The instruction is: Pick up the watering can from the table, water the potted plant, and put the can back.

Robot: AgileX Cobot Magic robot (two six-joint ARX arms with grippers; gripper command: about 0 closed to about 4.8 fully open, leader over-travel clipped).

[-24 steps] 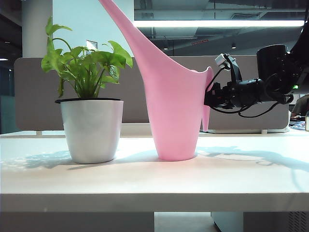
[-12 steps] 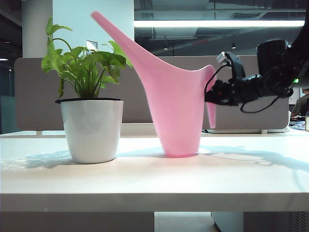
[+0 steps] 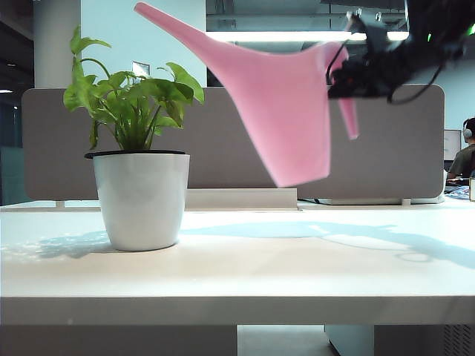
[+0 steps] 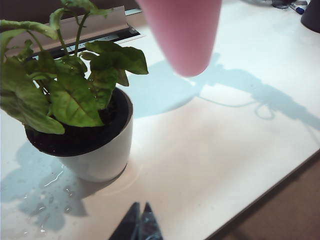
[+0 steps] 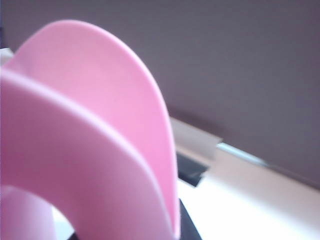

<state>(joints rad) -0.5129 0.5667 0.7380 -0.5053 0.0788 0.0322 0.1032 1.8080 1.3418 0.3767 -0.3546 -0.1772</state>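
Note:
The pink watering can [image 3: 286, 111] hangs in the air above the table [image 3: 245, 274], tilted, its long spout [image 3: 178, 30] slanting over toward the potted plant [image 3: 137, 111]. My right gripper [image 3: 343, 80] is shut on the can's curved handle [image 5: 100, 130] at the upper right; a dark fingertip [image 5: 189, 231] shows beside the pink band. The green leaves stand in a white pot [image 3: 141, 200] at the left. In the left wrist view the can's base [image 4: 185, 35] floats beyond the plant [image 4: 75, 95]. My left gripper [image 4: 140, 214] is shut and empty, hovering over the table near the pot [image 4: 107, 160].
A grey partition [image 3: 386, 141] runs behind the table, with a white rail [image 3: 241, 199] at its foot. Water drops [image 4: 50, 200] lie beside the pot. The table's front edge [image 4: 280, 185] is near my left gripper. A seated person [image 3: 464, 159] is far right.
The right gripper has risen with the watering can, lifting it off the table and tipping it so the spout leans lower toward the plant. The left arm has kept still.

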